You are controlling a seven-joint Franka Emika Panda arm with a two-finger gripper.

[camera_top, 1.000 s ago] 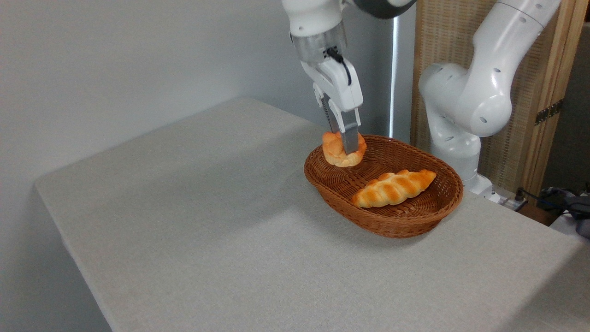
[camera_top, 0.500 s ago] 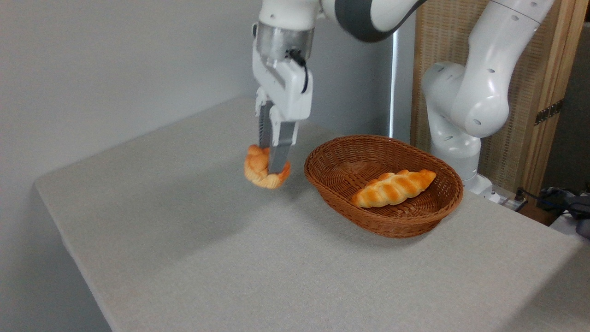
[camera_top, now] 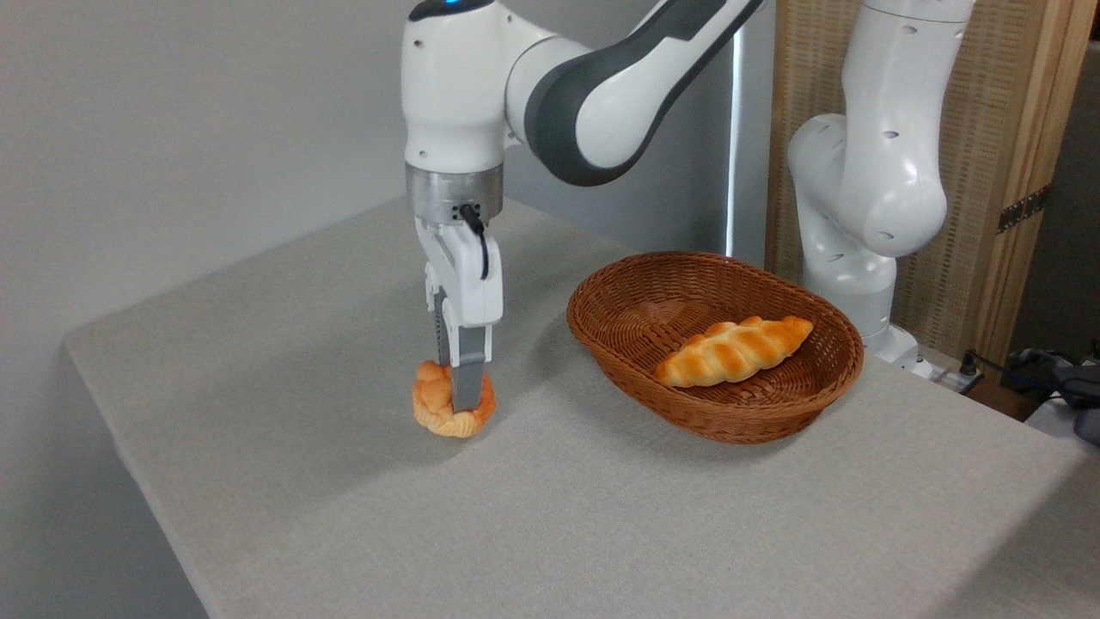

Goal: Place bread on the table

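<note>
The bread (camera_top: 438, 408), a small round golden-orange knotted bun, is down at the surface of the light grey table (camera_top: 284, 344), left of the basket. Whether it rests on the cloth or hangs just above it I cannot tell. My gripper (camera_top: 460, 402) points straight down and is shut on the bread, with one finger (camera_top: 468, 378) crossing the bun's front and the other hidden behind it.
A brown oval wicker basket (camera_top: 640, 357) stands to the right of the bread and holds a long braided golden loaf (camera_top: 732, 350). The arm's white base (camera_top: 859, 206) rises behind the basket in front of a wooden screen (camera_top: 997, 129). Cables lie at the far right.
The gripper has carried the bread out of the basket, leftward and toward the camera, then down to the table surface. The basket and the loaf have stayed in place.
</note>
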